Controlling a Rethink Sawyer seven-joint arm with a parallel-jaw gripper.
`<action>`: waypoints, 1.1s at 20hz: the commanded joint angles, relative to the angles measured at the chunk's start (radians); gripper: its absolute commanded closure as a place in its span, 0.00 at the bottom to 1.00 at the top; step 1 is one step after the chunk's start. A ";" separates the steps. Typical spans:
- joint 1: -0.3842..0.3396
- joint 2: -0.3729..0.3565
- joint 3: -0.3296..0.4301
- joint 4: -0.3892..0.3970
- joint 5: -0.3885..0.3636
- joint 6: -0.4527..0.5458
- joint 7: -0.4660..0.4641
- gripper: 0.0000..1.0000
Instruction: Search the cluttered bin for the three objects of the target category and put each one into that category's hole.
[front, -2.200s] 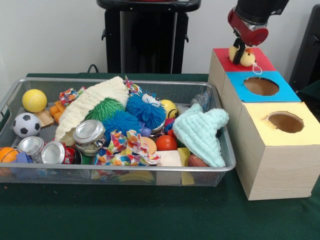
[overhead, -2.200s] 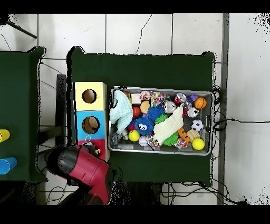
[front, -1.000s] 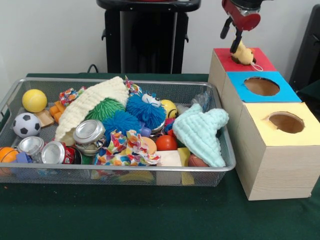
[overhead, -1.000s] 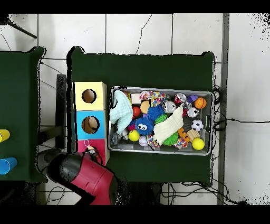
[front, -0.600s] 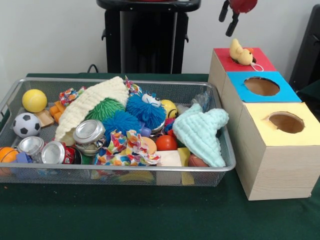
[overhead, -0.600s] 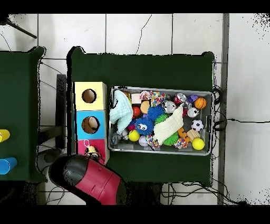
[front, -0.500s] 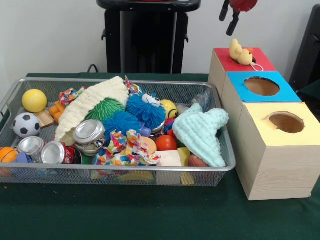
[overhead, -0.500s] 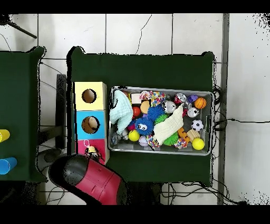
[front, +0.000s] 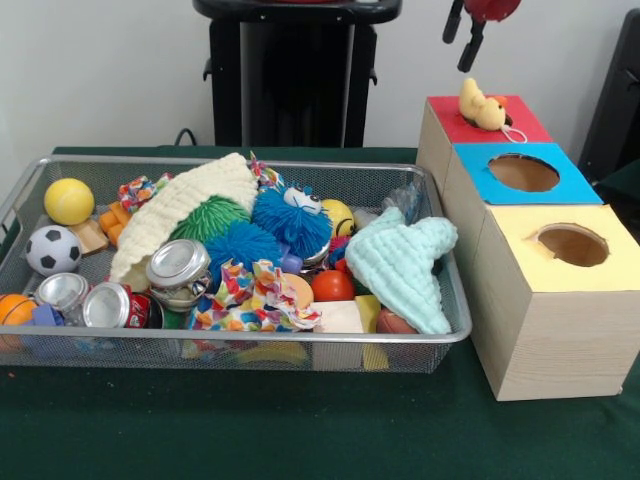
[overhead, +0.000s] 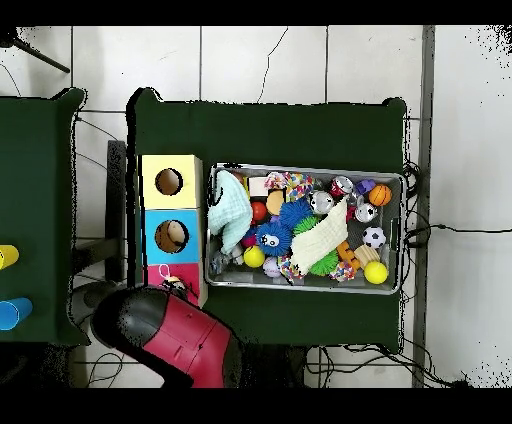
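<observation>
The yellow duck (front: 482, 104) lies on the red-surround hole (front: 520, 120) of the far wooden box, free of the gripper; in the overhead view the duck (overhead: 176, 284) shows on the red top (overhead: 158, 272). My gripper (front: 463, 34) hangs open and empty just above and left of the duck, at the picture's top edge. The silver wire-mesh bin (front: 250, 341) is full of clutter; it also shows in the overhead view (overhead: 305, 168). I cannot make out the monkey or the tiger in the pile.
Blue-surround hole (front: 522, 172) and yellow-surround hole (front: 570, 243) sit in the nearer boxes. The bin holds a fuzzy blue ball (front: 290, 220), yellow ball (front: 68, 200), soccer ball (front: 52, 250), cans (front: 177, 265), mint cloth (front: 405, 265) and cream cloth (front: 185, 205).
Earlier the gripper held the duck down at the red hole. It has let go and risen; the duck stays on the red top. Since half a second ago almost nothing moved.
</observation>
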 joint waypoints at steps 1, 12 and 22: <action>-0.037 0.039 0.156 -0.027 0.055 -0.082 0.222 0.00; -0.046 0.068 0.226 0.012 0.108 -0.190 0.219 0.00; -0.064 0.076 0.257 0.028 0.109 -0.215 0.206 0.00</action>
